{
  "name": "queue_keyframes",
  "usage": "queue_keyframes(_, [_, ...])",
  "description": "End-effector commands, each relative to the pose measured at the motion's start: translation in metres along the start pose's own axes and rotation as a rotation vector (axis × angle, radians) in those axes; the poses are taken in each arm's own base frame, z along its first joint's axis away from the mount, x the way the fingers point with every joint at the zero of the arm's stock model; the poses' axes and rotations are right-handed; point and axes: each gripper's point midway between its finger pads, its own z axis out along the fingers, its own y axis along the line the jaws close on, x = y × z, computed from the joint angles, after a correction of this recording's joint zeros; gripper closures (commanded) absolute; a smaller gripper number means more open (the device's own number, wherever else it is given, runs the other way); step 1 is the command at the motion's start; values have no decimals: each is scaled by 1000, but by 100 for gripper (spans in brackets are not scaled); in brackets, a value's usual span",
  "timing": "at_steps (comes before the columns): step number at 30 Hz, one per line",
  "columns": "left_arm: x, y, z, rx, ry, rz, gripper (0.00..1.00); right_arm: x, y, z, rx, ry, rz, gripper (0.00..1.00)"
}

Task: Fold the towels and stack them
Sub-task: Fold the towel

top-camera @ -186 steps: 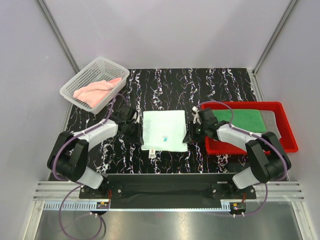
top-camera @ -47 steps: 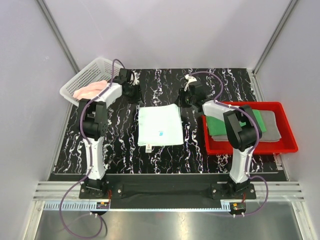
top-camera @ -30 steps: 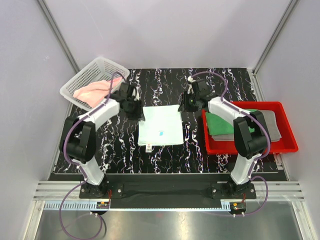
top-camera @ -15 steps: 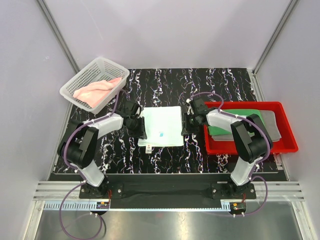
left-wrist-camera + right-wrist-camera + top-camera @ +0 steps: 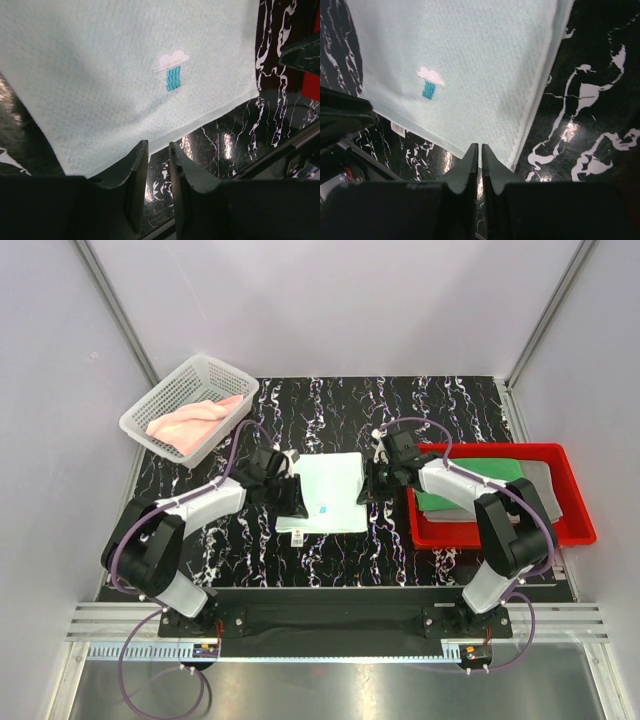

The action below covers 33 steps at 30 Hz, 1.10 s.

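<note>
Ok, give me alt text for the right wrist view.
A pale mint towel with a small cloud emblem lies flat on a black marbled table. The right fingers, closed almost together, hover above its near edge.

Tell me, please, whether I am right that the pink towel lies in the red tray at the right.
Not quite: the pink towel lies in the white mesh basket at the far left, as the top external view shows.
</note>
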Motion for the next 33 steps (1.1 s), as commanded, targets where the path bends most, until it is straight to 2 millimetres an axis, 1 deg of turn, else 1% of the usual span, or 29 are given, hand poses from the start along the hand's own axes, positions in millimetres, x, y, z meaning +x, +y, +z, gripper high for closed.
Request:
queue_keyframes(1, [22,-1,12,48,32,-16,72,7,16,3,-100,-3,-6,89])
queue_keyframes(2, [26,2,15,38,37,-17,72,12,15,7,-114,8,-4,89])
queue_keyframes(4, [32,6,20,34,43,-23,73,23,0,17,-68,30,8,91])
queue_keyframes(5, [37,10,22,23,51,-27,74,26,-5,20,-47,32,10,92])
queue_keyframes(6, [40,15,25,10,57,-31,74,30,-14,23,-13,35,15,92])
queue_keyframes(7, [40,16,26,8,57,-33,74,31,-16,23,-4,37,17,92])
queue_keyframes(9, [44,18,28,4,64,-31,75,34,-19,24,9,42,18,93])
queue_keyframes(12, [44,17,25,5,59,-31,75,29,-21,16,33,22,10,93])
queue_keyframes(14, [40,11,19,15,52,-32,75,23,-17,9,40,1,-6,93])
queue_keyframes(15, [29,3,14,27,29,-23,74,18,-14,4,41,-1,-12,91])
queue_keyframes(16, [26,0,8,21,34,-24,72,11,-9,-2,38,-20,-32,90])
queue_keyframes(17, [17,-5,2,20,11,-13,69,6,-7,-6,39,-30,-46,88])
queue_keyframes(18, [-2,-16,-10,14,-15,5,67,-8,0,-13,37,-57,-66,82])
queue_keyframes(19, [-18,-10,-16,-23,-49,23,66,-16,-3,-15,53,-69,-108,80])
queue_keyframes(20, [-33,-14,-23,-26,-74,37,65,-25,-3,-18,58,-80,-131,77])
queue_keyframes(21, [-45,-10,-25,-38,-79,40,64,-45,3,-24,47,-112,-160,75])
queue_keyframes(22, [-72,-12,-35,-13,-115,64,62,-52,-1,-22,25,-100,-201,68])
queue_keyframes(23, [-84,-12,-39,15,-121,66,63,-62,1,-23,6,-101,-228,65])
queue_keyframes(24, [-91,-5,-30,39,-87,50,67,-76,2,-22,2,-82,-286,63])
queue_keyframes(25, [-118,-8,-42,100,-122,48,76,-84,-1,-22,8,-74,-306,59])
queue_keyframes(26, [-129,-1,-42,103,-128,32,77,-92,-2,-22,17,-65,-325,58])
queue_keyframes(27, [-139,5,-42,102,-134,21,76,-109,5,-28,18,-77,-339,55])
queue_keyframes(28, [-150,18,-38,93,-141,22,74,-110,-3,-16,11,-37,-387,53])
queue_keyframes(29, [-168,18,-43,84,-179,47,68,-116,-5,-14,10,-28,-400,50])
queue_keyframes(30, [-170,23,-42,63,-165,54,66,-127,1,-18,5,-28,-425,47])
queue_keyframes(31, [-173,39,-30,9,-142,89,64,-125,-7,-4,2,16,-456,46])
queue_keyframes(32, [-190,38,-35,-12,-167,130,60,-130,-10,-2,0,23,-467,41])
queue_keyframes(33, [-191,45,-32,-36,-151,151,57,-138,-9,-4,-10,19,-485,40])
